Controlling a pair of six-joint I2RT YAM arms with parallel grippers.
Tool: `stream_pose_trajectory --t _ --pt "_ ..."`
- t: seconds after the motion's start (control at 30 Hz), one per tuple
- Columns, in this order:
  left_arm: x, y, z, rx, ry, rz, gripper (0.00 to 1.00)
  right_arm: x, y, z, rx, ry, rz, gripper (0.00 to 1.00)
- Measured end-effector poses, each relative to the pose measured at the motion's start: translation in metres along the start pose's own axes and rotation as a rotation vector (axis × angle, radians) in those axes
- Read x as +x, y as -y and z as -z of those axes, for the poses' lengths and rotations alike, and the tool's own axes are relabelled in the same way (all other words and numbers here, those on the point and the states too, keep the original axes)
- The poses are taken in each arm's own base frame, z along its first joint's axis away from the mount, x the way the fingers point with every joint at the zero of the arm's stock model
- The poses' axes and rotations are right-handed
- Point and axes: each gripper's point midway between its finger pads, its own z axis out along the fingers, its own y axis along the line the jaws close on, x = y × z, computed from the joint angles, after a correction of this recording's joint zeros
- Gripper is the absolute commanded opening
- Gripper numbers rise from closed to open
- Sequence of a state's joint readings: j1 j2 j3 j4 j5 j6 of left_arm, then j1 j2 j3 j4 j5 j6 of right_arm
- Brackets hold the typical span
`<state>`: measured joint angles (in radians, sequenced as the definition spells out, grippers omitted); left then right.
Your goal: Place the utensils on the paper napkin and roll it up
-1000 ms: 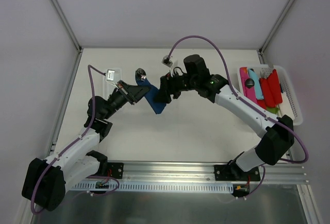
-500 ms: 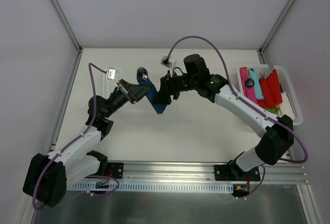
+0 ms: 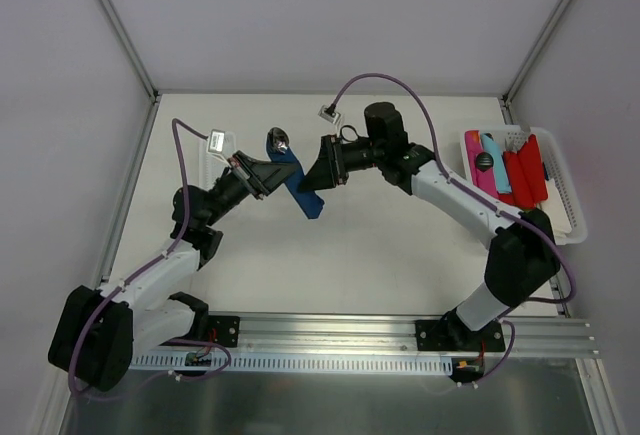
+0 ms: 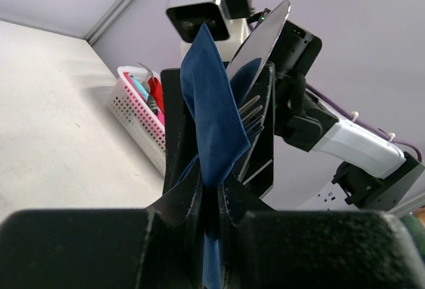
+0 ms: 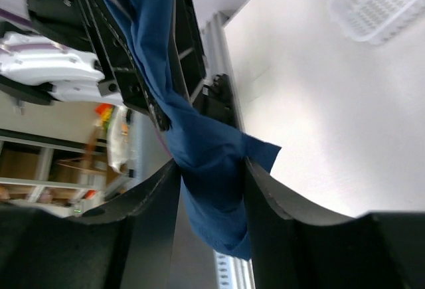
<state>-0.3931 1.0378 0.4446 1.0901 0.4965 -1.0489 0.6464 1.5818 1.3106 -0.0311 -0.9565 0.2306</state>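
- We see the paper napkin (image 3: 303, 195) as a thin dark navy-blue sheet, bunched and twisted into a long, narrow bundle rather than lying flat
- The bundle sits over the far-middle part of the table (image 3: 380, 255), slanting between the two arms, with its upper end towards the back wall and its lower end towards us
- We cannot tell whether its lower end touches the table
- The utensils (image 4: 260, 43) are shiny silver metal and stick out of the bundle's upper end
- The left wrist view shows a spoon (image 4: 265, 30) bowl edge-on and, just below it, the tines of a fork (image 4: 248, 113)
- The handles are hidden inside the blue folds
- The left gripper (image 3: 268, 171) is closed narrow on the paper napkin, and its wrist view shows the blue sheet pinched in the thin slit between the fingers
- The right gripper (image 3: 316, 173) meets the bundle from the other side
- In its wrist view the crumpled blue paper fills the gap between its fingers (image 5: 156, 216) and touches both, so we read it as gripping the paper napkin at a middling width
- A loose corner of the sheet pokes out sideways past the right finger there
- Well apart at the right edge stands a white tray (image 3: 566, 200) holding red, pink and turquoise plastic pieces (image 3: 520, 175)
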Motion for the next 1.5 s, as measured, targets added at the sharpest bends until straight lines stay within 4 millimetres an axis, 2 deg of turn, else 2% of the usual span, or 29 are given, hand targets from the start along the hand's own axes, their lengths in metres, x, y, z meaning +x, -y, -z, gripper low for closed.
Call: stream_pose_trajectory --t 0.27,0.43,0.63,1.33,1.43,1.5 --pt "0.001 -0.005 -0.004 0.003 0.000 0.036 0.00 -0.005 0.000 -0.002 -0.137 0.012 -0.161 0.48" --pt "0.004 -0.005 -0.004 0.008 -0.010 0.052 0.00 -0.009 -0.008 -0.001 -0.179 0.024 -0.166 0.47" --pt "0.005 -0.005 -0.005 0.017 -0.017 0.064 0.00 -0.005 -0.008 -0.001 -0.195 0.025 -0.184 0.44" --pt "0.011 -0.005 -0.005 0.026 -0.043 0.082 0.00 0.008 -0.011 -0.002 -0.231 -0.001 -0.189 0.45" --pt "0.012 -0.005 -0.005 0.025 -0.046 0.087 0.00 0.009 -0.011 -0.002 -0.233 -0.003 -0.187 0.38" --pt "0.012 -0.005 -0.006 0.027 -0.046 0.089 0.00 0.010 -0.012 -0.001 -0.233 -0.003 -0.186 0.28"
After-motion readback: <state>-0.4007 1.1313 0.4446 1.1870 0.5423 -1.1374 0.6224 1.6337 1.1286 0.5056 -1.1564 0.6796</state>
